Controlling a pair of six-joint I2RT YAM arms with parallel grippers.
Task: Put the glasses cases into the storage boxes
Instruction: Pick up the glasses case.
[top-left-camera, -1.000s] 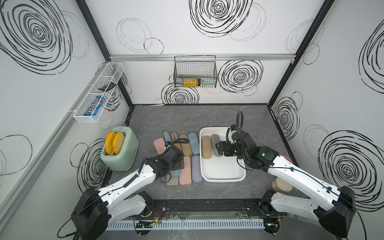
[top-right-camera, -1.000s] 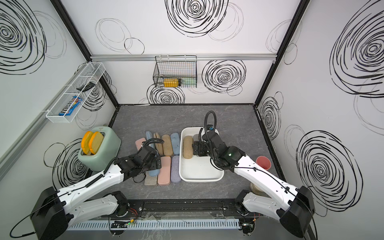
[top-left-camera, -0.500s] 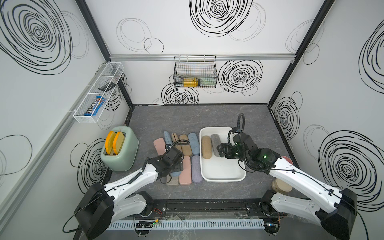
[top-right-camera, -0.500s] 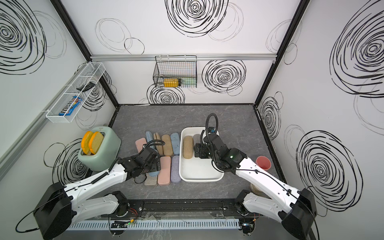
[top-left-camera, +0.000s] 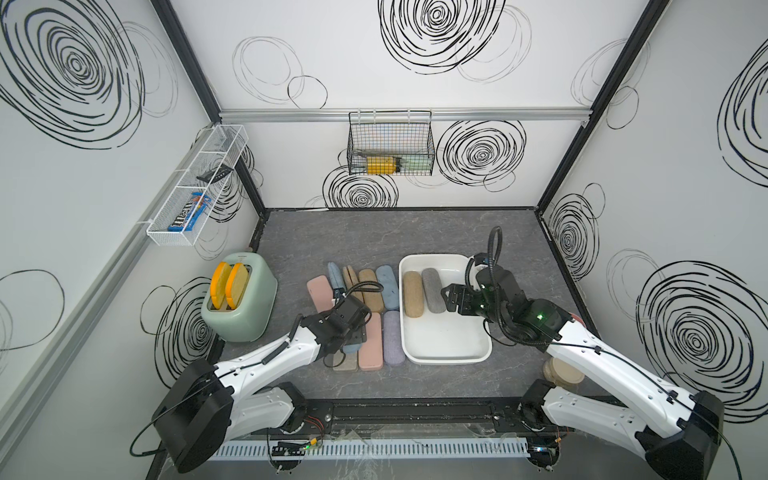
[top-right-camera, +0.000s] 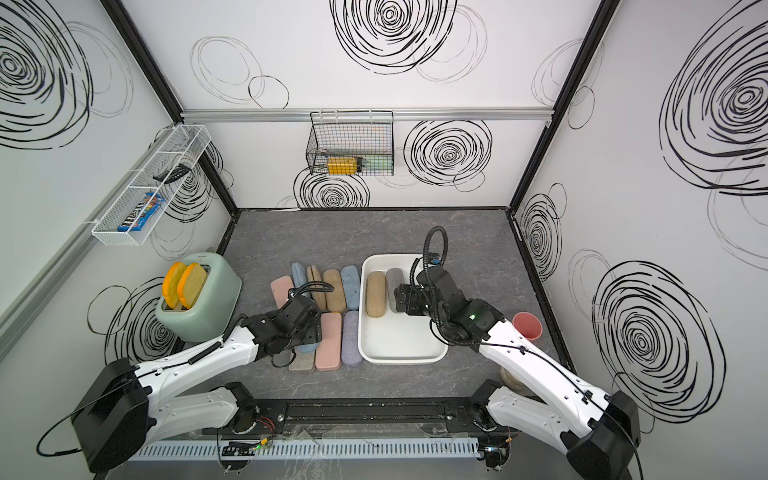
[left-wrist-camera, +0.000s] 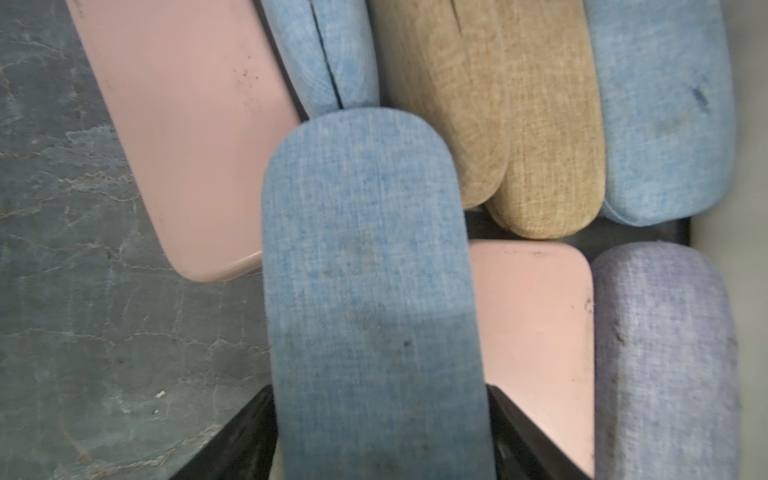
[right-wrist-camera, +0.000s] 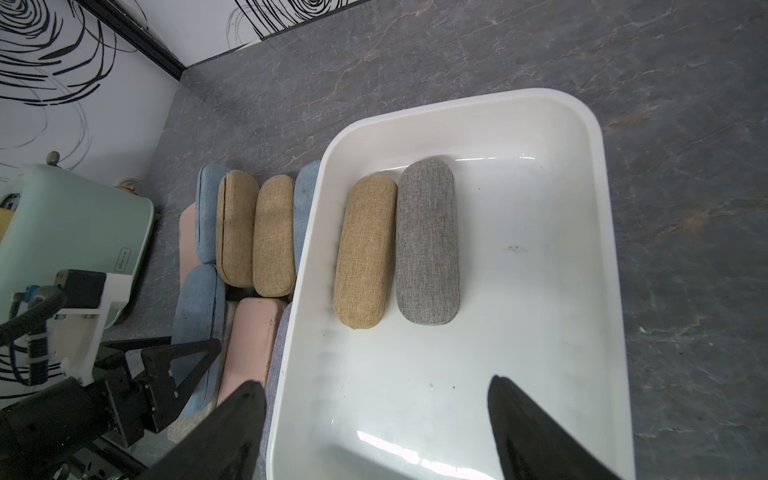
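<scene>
Several glasses cases lie in two rows on the grey table, among them a pink one (top-left-camera: 320, 291), a tan one (top-left-camera: 371, 286), a blue one (top-left-camera: 388, 284) and a lilac one (top-left-camera: 392, 338). My left gripper (left-wrist-camera: 380, 390) is shut on a blue case (left-wrist-camera: 365, 257) in the near row, one finger against each long side. To the right stands the white storage box (top-left-camera: 446, 356), which holds a tan case (right-wrist-camera: 365, 249) and a grey case (right-wrist-camera: 428, 245) side by side. My right gripper (right-wrist-camera: 374, 382) hangs open over the box with nothing between its fingers.
A mint toaster (top-left-camera: 241, 303) with two orange-edged toast slices stands at the left. A pink cup (top-right-camera: 527, 326) sits by the right wall. A wire basket (top-left-camera: 390, 149) hangs on the back wall and a white wire shelf (top-left-camera: 195, 187) on the left wall.
My left gripper's fingers have come together onto the sides of the blue case. The right arm has moved a little to the right, away from the grey case.
</scene>
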